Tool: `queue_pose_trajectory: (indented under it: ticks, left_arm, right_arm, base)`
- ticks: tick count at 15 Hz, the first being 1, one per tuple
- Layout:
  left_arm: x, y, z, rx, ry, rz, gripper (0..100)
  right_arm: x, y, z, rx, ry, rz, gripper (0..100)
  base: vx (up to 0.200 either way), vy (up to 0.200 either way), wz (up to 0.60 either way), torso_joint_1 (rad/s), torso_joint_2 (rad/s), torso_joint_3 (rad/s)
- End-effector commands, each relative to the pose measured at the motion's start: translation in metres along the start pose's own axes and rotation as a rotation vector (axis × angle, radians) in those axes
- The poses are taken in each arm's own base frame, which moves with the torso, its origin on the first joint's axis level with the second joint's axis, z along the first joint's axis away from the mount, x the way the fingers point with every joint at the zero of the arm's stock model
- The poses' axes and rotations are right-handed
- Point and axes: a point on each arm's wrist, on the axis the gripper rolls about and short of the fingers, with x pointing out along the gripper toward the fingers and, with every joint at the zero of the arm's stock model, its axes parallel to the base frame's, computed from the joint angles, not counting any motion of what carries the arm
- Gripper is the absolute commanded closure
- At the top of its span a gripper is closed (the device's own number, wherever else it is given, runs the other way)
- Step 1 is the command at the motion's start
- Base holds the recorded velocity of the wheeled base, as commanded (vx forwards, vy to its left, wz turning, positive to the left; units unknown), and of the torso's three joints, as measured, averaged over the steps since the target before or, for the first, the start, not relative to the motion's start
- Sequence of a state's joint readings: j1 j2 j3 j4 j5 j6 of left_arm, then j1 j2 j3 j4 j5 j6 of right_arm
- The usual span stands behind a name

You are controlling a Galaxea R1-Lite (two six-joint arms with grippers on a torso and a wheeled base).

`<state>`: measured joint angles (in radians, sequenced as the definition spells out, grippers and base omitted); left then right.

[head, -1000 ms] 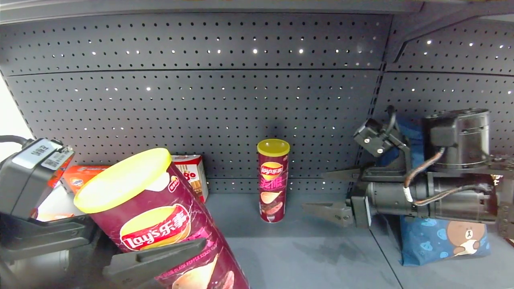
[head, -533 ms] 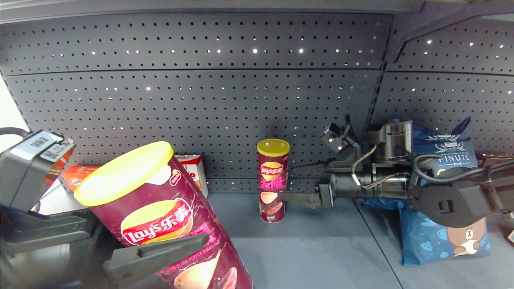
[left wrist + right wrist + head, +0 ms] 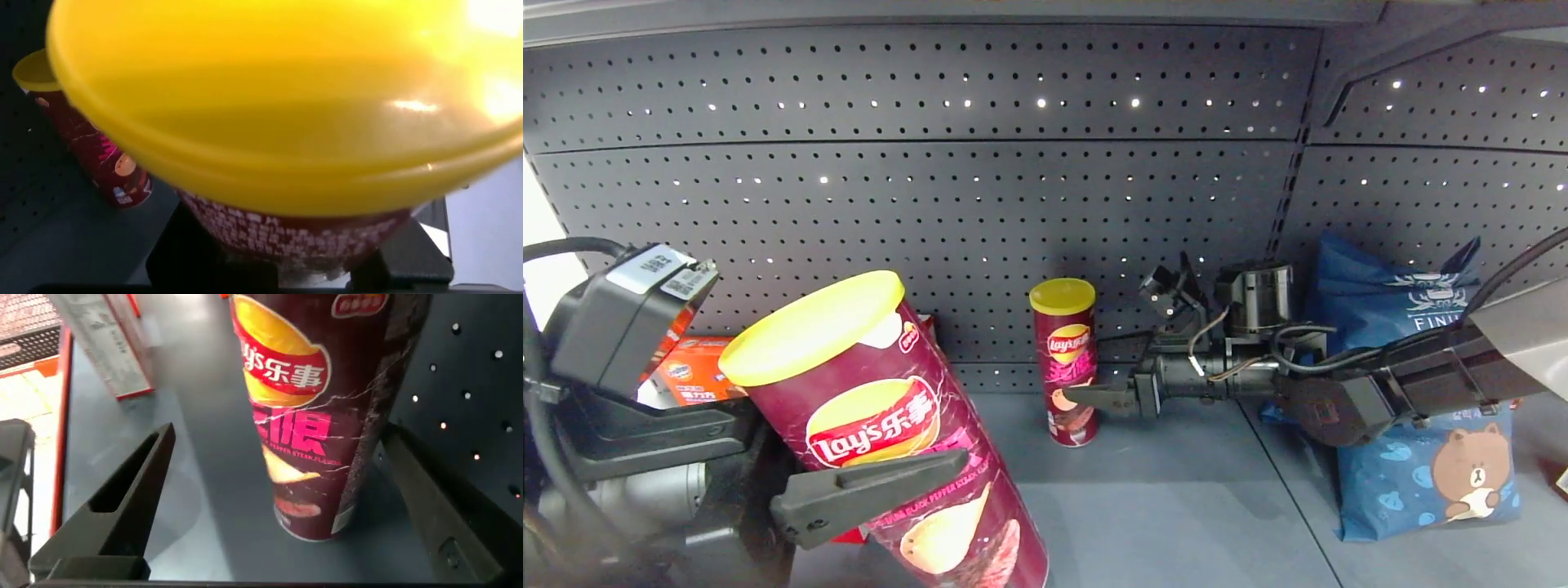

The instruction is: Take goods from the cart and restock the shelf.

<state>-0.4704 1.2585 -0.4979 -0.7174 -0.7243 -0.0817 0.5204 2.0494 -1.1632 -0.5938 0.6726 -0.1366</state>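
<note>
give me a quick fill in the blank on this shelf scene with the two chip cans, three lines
1. The left hand grips the tilted chip can, which has a ___ lid.
2. The right hand is ___, one finger on either side of the upright chip can standing on the shelf.
3. The blue bag at the robot's right shows a cartoon ___.

Missing words: yellow; open; bear
</note>
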Motion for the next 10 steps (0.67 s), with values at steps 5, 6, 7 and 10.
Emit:
queue_pose_trajectory:
  ticks: [5,6,7,10]
  left_arm:
    - [0.0018,0.0013,-0.0021,-0.019,0.008,0.0,100]
    - [0.0018,0.0013,-0.0021,-0.019,0.008,0.0,100]
    - [0.0007,0.0012,-0.0029,-0.02,0.009,0.005,100]
    - [0.0002,0.0012,-0.0036,-0.022,0.011,0.007,100]
  right_arm:
    - [0.0043,-0.0091,-0.0072,-0.002,0.011,-0.008,0]
    - [0.0043,-0.0091,-0.0072,-0.002,0.011,-0.008,0]
    - [0.0052,-0.0077,-0.0091,-0.006,0.016,0.005,0]
    - [0.0038,0.0006,-0.0077,-0.01,0.017,0.025,0]
  base:
    - [0.0,0.0,0.0,0.0,0.0,0.0]
    - [0.0,0.0,0.0,0.0,0.0,0.0]
    - [0.0,0.0,0.0,0.0,0.0,0.0]
    - [0.0,0.0,0.0,0.0,0.0,0.0]
